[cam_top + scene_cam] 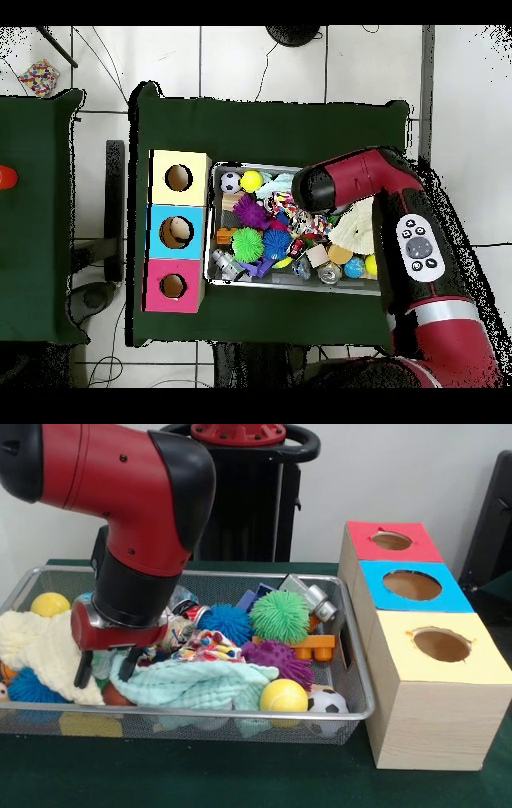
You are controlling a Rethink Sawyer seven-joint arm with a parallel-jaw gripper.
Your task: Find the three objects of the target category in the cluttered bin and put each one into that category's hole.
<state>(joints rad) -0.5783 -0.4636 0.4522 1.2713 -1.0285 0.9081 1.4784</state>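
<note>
End effector [104, 668], fingers spread and empty, hangs over the bin's [352, 664] left-end cloths; the buried plush toys likely squash, so pinch mid-body.

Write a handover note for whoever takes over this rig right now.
Claw: open, empty, fingers down among the cloths at one end of the bin, the end away from the boxes.
Plush toys: none plainly visible; likely buried under the cream and mint cloths and balls.
Red box hole: nothing seen in it; the box stands outside the bin, farthest of the three in the front view.
Done: nothing confirmed.
Left: find all three plush toys and drop each into the red box hole.
</note>
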